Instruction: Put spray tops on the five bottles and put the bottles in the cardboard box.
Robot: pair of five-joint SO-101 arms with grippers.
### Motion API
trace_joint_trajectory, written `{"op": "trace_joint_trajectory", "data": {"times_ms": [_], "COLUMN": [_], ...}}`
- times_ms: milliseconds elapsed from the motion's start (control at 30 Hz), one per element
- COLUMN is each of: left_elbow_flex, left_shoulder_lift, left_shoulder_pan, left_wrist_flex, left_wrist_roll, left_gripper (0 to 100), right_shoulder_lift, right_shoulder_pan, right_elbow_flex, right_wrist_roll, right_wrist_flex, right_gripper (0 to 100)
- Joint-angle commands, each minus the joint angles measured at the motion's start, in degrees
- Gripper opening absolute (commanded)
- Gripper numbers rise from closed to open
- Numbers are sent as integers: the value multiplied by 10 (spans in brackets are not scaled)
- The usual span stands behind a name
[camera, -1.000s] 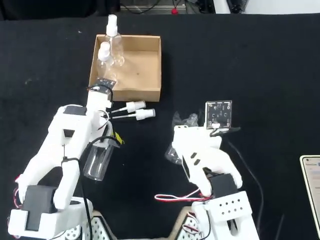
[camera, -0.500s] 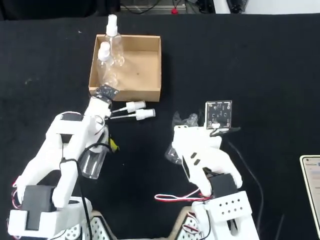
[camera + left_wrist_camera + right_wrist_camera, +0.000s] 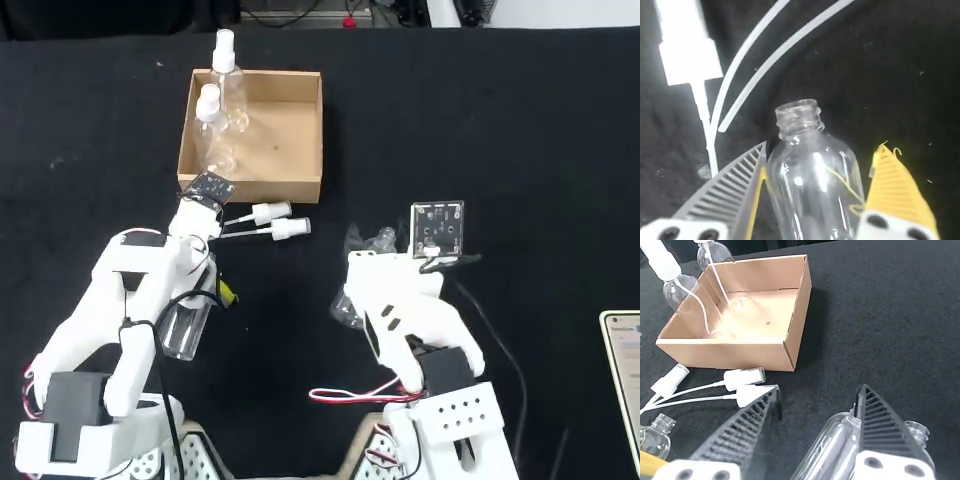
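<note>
at the near left of the black cloth counter (image 3: 500, 120), the left gripper (image 3: 822, 150) is clamped on a clear plastic bottle without a top (image 3: 812, 185), one jaw pressed to each side of its body. seen from above, this bottle (image 3: 185, 325) sits under the left arm with its long axis running near to far and its open neck toward the far side.

just beyond that neck lie two white spray tops with long thin tubes (image 3: 272, 211) (image 3: 290, 228). they lie crosswise to the bottle, heads to the right and tubes trailing left. they lie just in front of the open brown cardboard box (image 3: 260, 187), where two capped clear bottles (image 3: 228, 85) (image 3: 212, 135) stand at the far left corner.

the left arm is the nearer one to the tops. the right gripper (image 3: 818, 389) has its jaws well apart over another bare clear bottle (image 3: 830, 450), with a further bottle neck (image 3: 916, 431) beside it. a tube would likely have to be turned end-on to the neck to go in.
</note>
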Motion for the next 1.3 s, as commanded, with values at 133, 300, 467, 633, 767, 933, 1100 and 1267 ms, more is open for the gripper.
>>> {"op": "trace_joint_trajectory", "data": {"times_ms": [133, 300, 467, 633, 767, 933, 1100, 1267], "left_elbow_flex": [1, -15, -52, -85, -92, -87, -123, -153], "left_shoulder_lift": [-9, -10, -10, -10, -10, -9, -10, -4], "left_shoulder_pan": [58, 95, 95, 145, 173, 171, 152, 137], "left_wrist_flex": [20, 69, 127, 124, 98, 75, 120, 190], "left_wrist_roll": [-5, -4, -6, -1, 17, 15, -5, -59], "left_gripper": [141, 123, 123, 124, 154, 282, 269, 309], "right_shoulder_lift": [-3, -3, -3, -3, -3, -3, -3, -3], "right_shoulder_pan": [-4, -3, -4, -4, -3, -3, -4, -4], "right_elbow_flex": [-7, -7, -7, -7, -7, -7, -7, -7], "right_wrist_roll": [0, 0, 0, 0, 0, 0, 0, 0], "right_wrist_flex": [1, 1, 1, 1, 1, 1, 1, 1], "right_gripper": [237, 237, 237, 237, 237, 237, 237, 237]}}
